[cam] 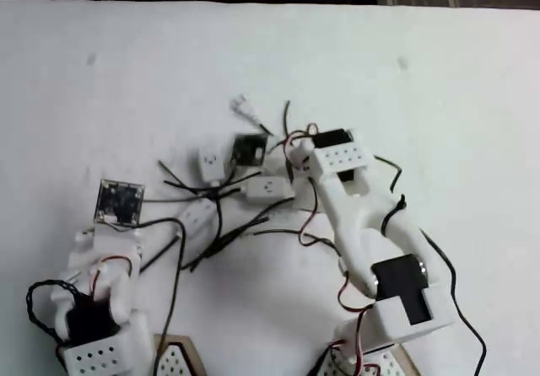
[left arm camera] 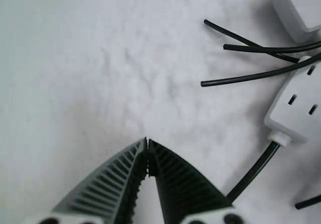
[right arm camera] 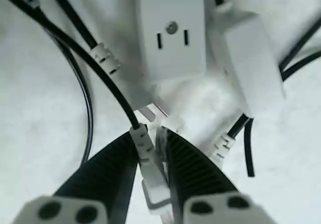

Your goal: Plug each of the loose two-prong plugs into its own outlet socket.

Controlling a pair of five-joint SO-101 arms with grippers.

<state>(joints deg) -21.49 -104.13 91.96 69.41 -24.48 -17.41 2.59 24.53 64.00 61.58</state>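
My right gripper [right arm camera: 153,136] is shut on a white two-prong plug [right arm camera: 150,171] with a black cord. Its prongs point away from a white outlet socket [right arm camera: 173,33]. A second white block [right arm camera: 251,63] lies beside that socket. In the high view the right arm [cam: 354,216] stretches to the cluster of sockets at the table's middle, next to one socket [cam: 268,189]. My left gripper [left arm camera: 147,144] is shut with nothing in it, over bare table. Two white sockets [left arm camera: 296,103] [left arm camera: 301,3] lie off to its side.
Loose black cords [cam: 211,224] tangle among three white sockets [cam: 211,161] [cam: 198,214] in the middle of the white table [cam: 422,72]. The left arm [cam: 101,283] sits at the near left. Red and black arm wires [cam: 308,216] trail by the right arm.
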